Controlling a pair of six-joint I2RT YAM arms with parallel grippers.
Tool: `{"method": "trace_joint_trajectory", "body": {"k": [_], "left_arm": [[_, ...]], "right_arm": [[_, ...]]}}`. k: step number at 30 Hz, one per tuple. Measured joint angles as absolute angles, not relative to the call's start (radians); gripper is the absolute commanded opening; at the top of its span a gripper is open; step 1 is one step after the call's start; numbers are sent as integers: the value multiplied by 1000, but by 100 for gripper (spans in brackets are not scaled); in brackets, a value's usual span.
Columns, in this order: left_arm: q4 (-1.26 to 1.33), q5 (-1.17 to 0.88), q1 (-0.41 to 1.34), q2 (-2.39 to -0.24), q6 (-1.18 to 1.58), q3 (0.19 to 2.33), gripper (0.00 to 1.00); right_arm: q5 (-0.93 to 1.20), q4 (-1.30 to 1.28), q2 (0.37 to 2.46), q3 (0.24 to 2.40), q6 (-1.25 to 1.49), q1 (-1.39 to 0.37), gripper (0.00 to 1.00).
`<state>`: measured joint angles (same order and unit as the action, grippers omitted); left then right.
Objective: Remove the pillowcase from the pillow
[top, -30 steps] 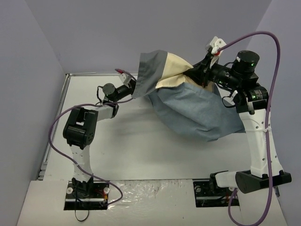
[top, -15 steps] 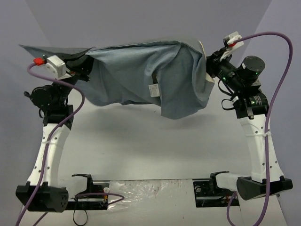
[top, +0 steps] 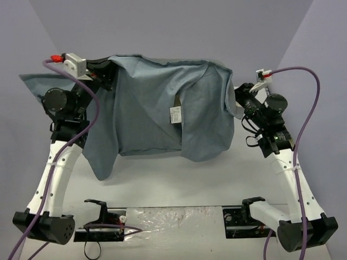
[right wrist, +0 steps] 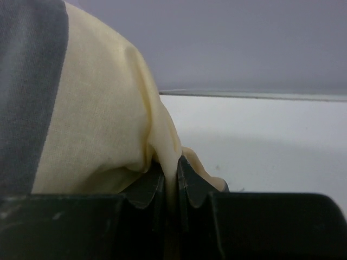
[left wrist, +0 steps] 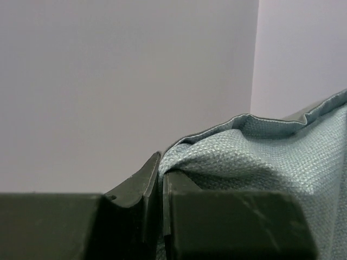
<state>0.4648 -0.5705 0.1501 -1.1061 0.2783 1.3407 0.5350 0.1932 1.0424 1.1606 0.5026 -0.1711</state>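
The pillowcase hangs in the air between both arms, its plain grey-blue face towards the top camera, with a small white tag near its middle. My left gripper is shut on its upper left edge; the left wrist view shows grey-blue weave pinched between the closed fingers. My right gripper is shut on its right edge; the right wrist view shows a fold of its cream stripe, beside a grey stripe, clamped at the fingertips. The pillow is hidden or out of view.
The white table lies below the hanging cloth and also shows in the right wrist view. Grey-purple walls enclose the back and sides. Purple cables loop from both wrists. A long flap hangs at the lower left.
The cloth was stretched wide between the arms; now the left gripper has moved right and the right gripper down. The cloth sags, with a flap hanging lower at the left.
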Motion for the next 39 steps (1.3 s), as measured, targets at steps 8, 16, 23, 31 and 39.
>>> {"method": "trace_joint_trajectory", "body": {"k": [8,16,23,31,39], "left_arm": [[455,-455,245,-1501,224,1344,2],[361,-331,387,-2032,185,1455,8],[252,-264,428,-1956,144,1510,95],[205,-292,424,-1568,219,1525,97],[68,-308,529,-1501,353,1465,97]], "right_arm": [[449,289,1187,839,563,-130,0],[419,260,1489,812,464,54,49],[389,256,1375,894,133,185,100],[620,125,1246,1145,-185,146,98],[507,-37,1371,1063,-156,-134,82]]}}
